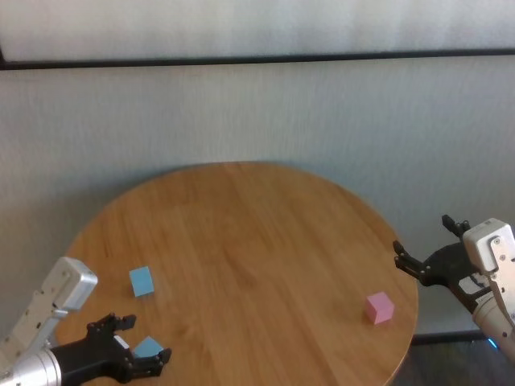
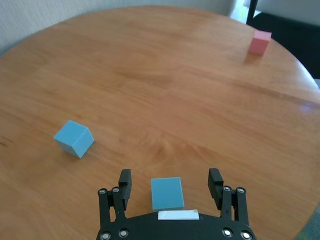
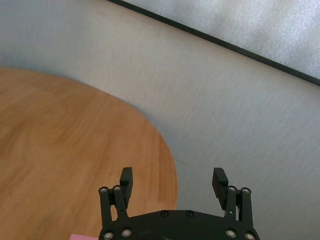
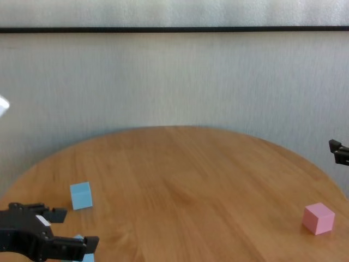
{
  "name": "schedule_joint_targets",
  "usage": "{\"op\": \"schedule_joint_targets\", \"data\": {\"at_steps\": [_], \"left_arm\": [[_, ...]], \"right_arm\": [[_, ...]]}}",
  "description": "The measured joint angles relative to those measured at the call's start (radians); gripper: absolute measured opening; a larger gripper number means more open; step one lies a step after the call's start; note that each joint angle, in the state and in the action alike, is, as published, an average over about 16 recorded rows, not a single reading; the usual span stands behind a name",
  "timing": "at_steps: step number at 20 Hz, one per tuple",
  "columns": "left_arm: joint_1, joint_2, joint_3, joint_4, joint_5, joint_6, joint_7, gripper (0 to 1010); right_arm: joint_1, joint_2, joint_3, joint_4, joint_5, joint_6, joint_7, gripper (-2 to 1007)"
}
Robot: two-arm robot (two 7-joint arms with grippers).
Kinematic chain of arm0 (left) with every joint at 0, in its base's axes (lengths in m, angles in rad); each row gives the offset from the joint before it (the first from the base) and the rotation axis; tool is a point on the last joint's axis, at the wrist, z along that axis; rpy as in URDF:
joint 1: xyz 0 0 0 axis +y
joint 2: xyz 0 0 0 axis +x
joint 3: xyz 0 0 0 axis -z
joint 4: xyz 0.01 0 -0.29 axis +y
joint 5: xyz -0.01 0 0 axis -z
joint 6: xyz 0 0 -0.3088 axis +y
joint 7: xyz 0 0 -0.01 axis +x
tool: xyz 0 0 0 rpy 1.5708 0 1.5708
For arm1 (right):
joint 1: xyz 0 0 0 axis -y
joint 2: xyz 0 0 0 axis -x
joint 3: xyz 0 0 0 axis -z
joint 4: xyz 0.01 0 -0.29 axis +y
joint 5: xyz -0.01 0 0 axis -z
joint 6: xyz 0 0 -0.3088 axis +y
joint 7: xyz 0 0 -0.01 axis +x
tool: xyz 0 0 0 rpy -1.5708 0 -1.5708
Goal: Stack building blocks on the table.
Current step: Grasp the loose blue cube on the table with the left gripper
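At the near left edge of the round brown wood-grain desk (image 1: 241,233), your left gripper (image 2: 171,186) hovered over the nearer light blue matte cube (image 2: 167,193), jaws wide. You were mid-pickup; closing comes next. Your right gripper (image 1: 430,245) hung idle, jaws wide.

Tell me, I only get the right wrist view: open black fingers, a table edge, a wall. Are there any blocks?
Observer: Yes, a pink block sits near the table's right edge, close to the right gripper.
Operator: Any others?
Observer: Two light blue blocks; one lies free on the left.
Operator: And the second?
Observer: The near blue block lies below the open fingers of the left gripper, not yet clamped.
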Motion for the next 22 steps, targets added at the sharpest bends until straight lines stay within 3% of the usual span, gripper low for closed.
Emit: {"op": "schedule_joint_targets", "data": {"at_steps": [8, 22], "left_arm": [[-0.011, -0.021, 0.001, 0.012, 0.015, 0.057, 0.006, 1003], [-0.044, -0.032, 0.02, 0.041, 0.001, 0.144, -0.015, 1003]], "right_arm": [[0.0, 0.0, 0.0, 0.0, 0.0, 0.0, 0.0, 1001], [0.0, 0.0, 0.0, 0.0, 0.0, 0.0, 0.0, 1001]]}}
